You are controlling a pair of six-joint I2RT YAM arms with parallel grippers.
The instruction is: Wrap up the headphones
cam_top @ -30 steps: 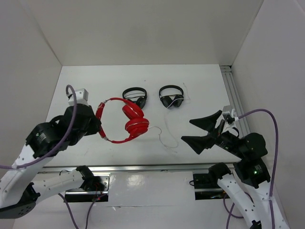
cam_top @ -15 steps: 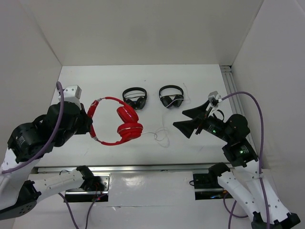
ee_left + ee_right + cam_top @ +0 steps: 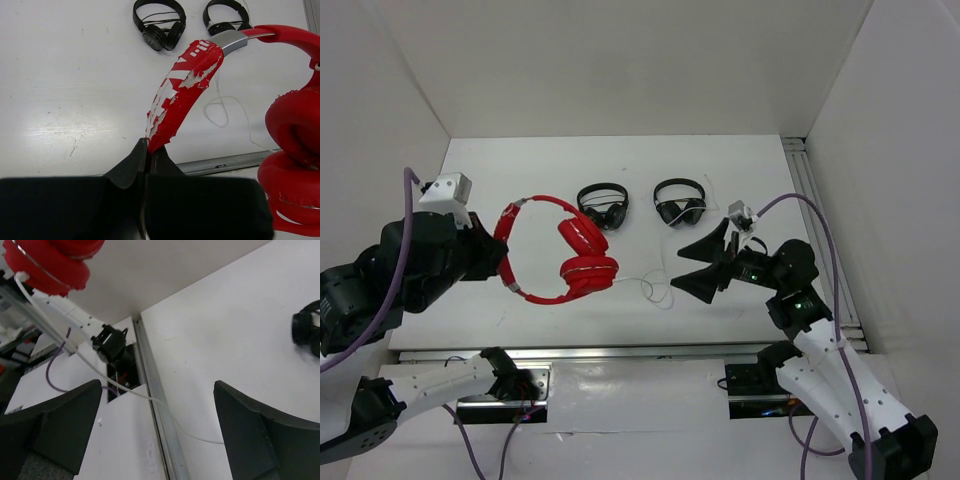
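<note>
The red headphones hang in the air over the left part of the table. My left gripper is shut on the worn red headband, its tips pinching the middle of the band. Both red cups dangle to the right. The thin white cable trails from the lower cup down onto the table. My right gripper is open and empty just right of the cable's loop. In the right wrist view the cable runs between its spread fingers, below a red cup.
Two smaller black headphones lie at the back middle of the table, also in the left wrist view. A metal rail runs along the right edge and another along the front. White walls enclose three sides.
My left gripper has carried the red headphones to the left and higher. My right gripper has swung left from over the right part of the table to beside the cable, staying open.
</note>
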